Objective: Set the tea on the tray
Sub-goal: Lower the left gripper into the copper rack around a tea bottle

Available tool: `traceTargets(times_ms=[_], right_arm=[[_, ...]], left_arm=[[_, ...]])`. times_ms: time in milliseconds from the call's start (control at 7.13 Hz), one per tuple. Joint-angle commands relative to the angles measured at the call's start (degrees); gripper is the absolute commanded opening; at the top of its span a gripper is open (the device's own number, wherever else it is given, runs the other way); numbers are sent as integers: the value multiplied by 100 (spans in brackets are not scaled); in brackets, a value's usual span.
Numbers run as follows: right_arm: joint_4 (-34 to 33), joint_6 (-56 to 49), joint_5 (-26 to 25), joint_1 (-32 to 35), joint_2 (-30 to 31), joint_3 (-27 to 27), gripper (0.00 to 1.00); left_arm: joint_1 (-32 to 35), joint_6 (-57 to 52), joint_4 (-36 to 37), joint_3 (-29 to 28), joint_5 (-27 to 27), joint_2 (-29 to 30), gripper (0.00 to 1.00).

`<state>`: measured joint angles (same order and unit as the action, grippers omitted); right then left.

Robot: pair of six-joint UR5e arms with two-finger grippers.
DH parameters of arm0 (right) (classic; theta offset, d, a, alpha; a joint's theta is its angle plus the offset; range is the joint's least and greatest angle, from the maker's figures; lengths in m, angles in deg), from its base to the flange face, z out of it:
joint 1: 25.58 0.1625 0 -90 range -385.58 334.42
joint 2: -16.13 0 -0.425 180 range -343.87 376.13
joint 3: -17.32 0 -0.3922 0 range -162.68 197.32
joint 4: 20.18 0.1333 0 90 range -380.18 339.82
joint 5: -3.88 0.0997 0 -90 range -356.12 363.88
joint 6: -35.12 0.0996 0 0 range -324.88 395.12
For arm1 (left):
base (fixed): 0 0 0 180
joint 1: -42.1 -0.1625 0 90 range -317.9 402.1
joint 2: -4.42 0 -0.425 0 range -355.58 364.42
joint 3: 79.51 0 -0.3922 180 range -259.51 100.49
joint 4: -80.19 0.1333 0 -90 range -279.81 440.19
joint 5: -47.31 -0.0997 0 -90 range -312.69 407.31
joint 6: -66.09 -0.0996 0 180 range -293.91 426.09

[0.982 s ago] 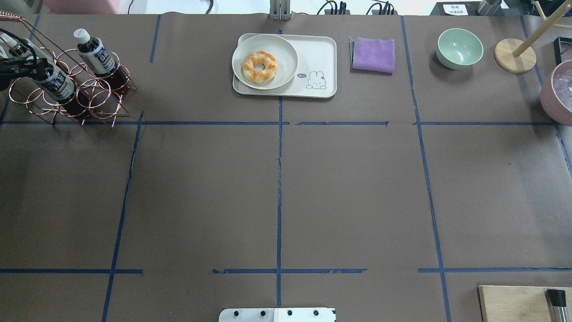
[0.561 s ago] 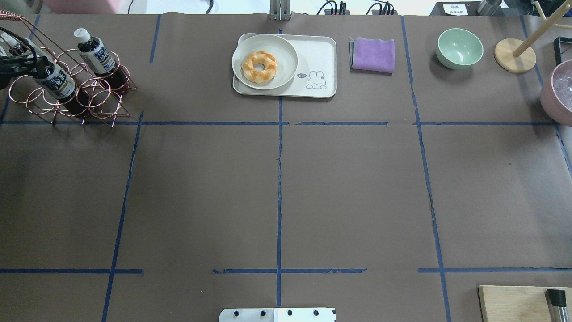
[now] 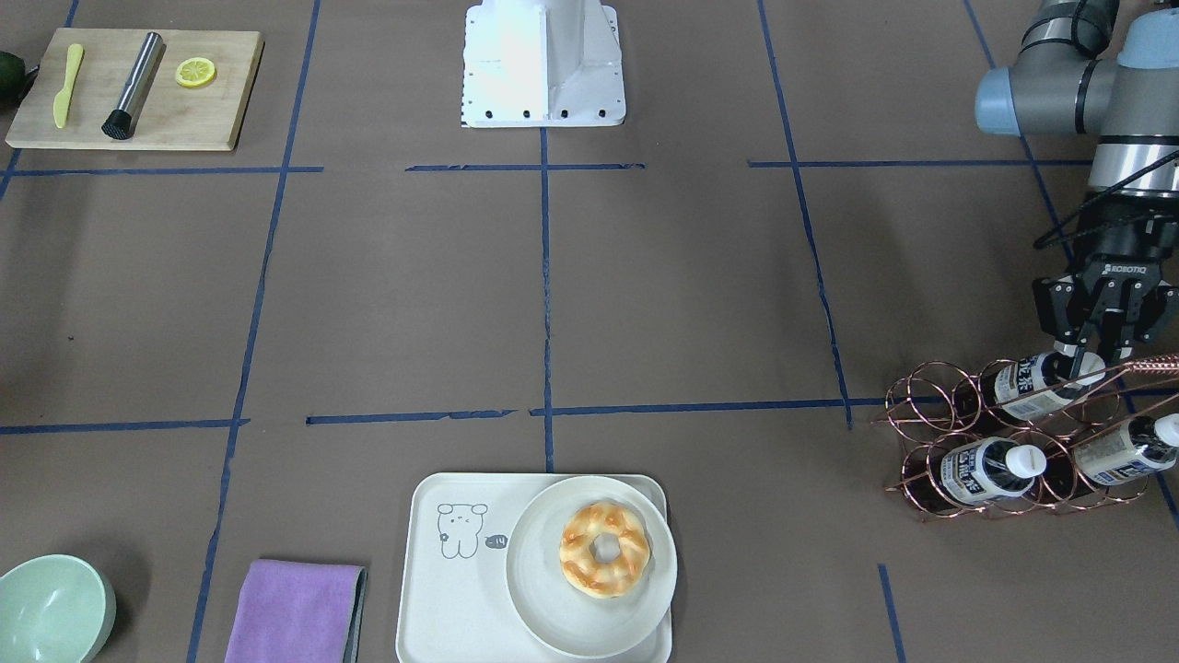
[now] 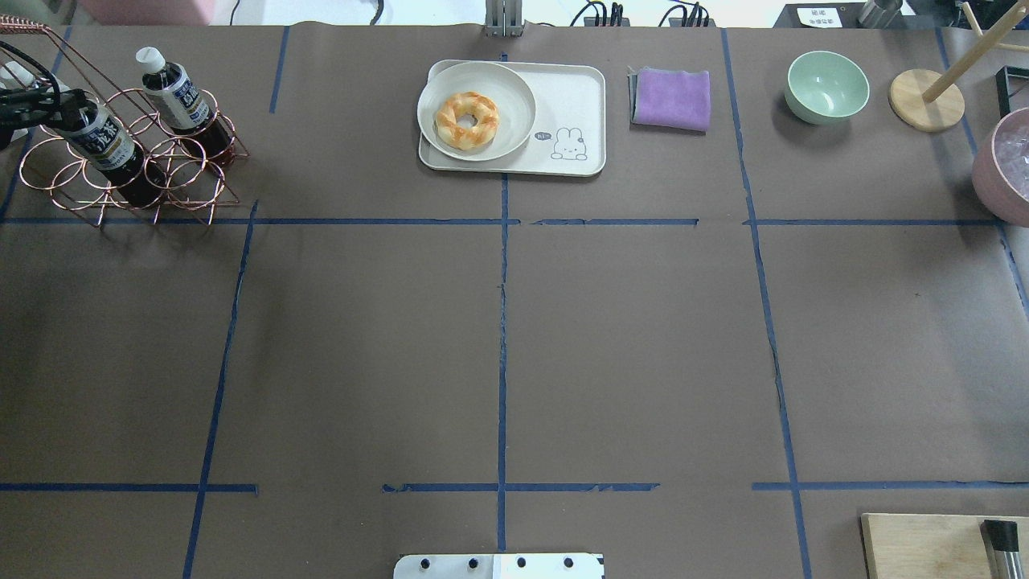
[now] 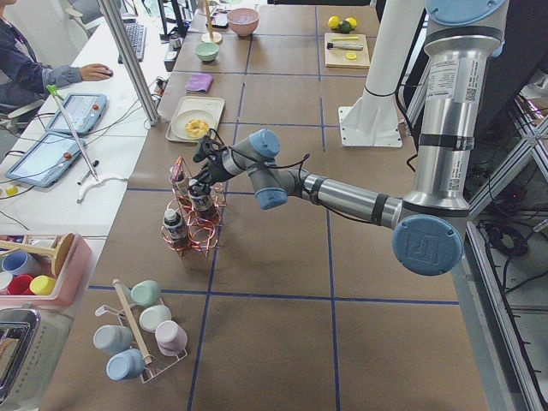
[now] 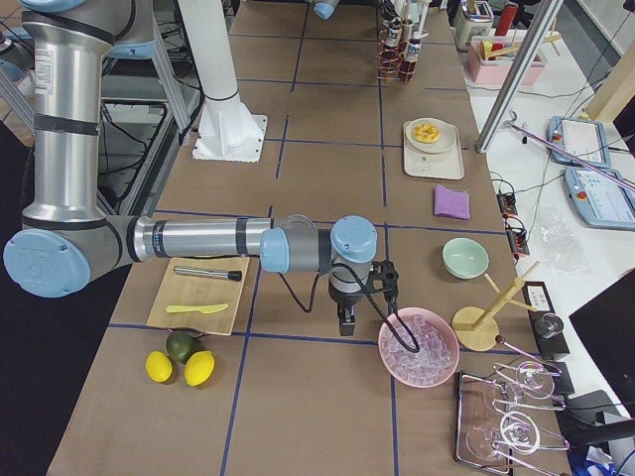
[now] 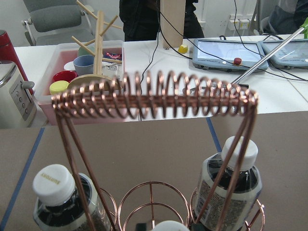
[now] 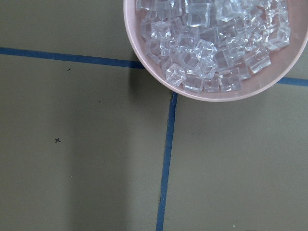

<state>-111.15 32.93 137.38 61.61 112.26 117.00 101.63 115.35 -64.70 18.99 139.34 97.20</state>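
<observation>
The tea bottle (image 3: 1032,379) lies slanted in the top row of a copper wire rack (image 3: 921,405) and also shows in the overhead view (image 4: 108,146). My left gripper (image 3: 1096,356) is shut on its capped end, at the rack's robot side. Two more tea bottles (image 3: 981,470) (image 3: 1119,451) sit in the lower rings. The cream tray (image 4: 575,96) with its line drawing is at the far middle; it carries a round plate (image 4: 514,88) with a doughnut (image 4: 466,119). My right gripper (image 6: 342,322) hangs beside the ice bowl; it is wide open.
A purple cloth (image 4: 671,98), a green bowl (image 4: 826,84) and a wooden stand (image 4: 924,100) lie right of the tray. A pink bowl of ice (image 4: 1001,169) is at the right edge. A cutting board (image 4: 924,547) is at the near right corner.
The held bottle has shifted only slightly in the overhead view. The rack has shifted a little with it.
</observation>
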Motion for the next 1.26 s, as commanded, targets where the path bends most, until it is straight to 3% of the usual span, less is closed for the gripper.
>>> traceTargets(times_ms=[0, 701, 1122], right_arm=[[0, -1, 0, 0, 2, -1, 100], [0, -1, 0, 0, 2, -27, 100], [0, -1, 0, 0, 2, -36, 100]], left_arm=[[84, -13, -4, 117, -10, -23, 0], [349, -224, 4, 397, 34, -84, 0], [778, -224, 22, 950, 927, -610, 0]])
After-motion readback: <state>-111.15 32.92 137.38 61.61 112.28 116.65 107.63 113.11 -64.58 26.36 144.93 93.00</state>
